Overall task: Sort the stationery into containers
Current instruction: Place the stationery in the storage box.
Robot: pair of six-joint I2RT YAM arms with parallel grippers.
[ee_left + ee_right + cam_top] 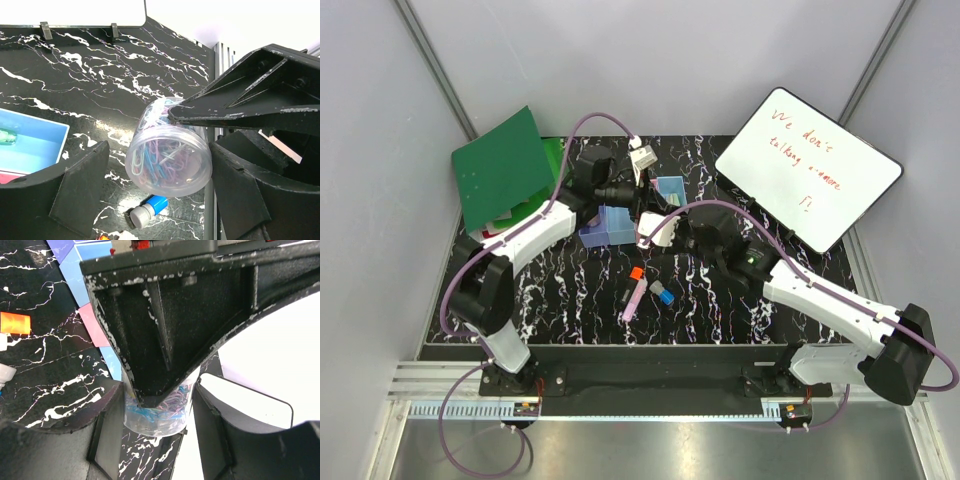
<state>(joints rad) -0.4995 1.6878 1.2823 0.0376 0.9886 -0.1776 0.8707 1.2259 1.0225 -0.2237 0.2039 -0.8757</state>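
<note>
A clear round tub of coloured paper clips point(167, 162) hangs above the table where both arms meet. My right gripper point(156, 425) is shut on the tub point(157, 415), a finger pressed to each side. My left gripper point(155, 175) stands open around the same tub, with a gap at its left finger point(82, 190). The containers stand in a row from a purple-blue bin point(605, 225) to a light blue bin point(670, 187), partly hidden by the arms. On the table lie an orange-capped marker point(636, 272), a pink marker point(633, 300) and a blue piece with a grey cap point(147, 210).
The whiteboard with red writing point(810, 170) leans at the back right, close behind my right gripper. A green folder point(505, 170) stands at the back left. A green item point(5, 135) lies in a light blue bin point(40, 150). Grey walls close in the table.
</note>
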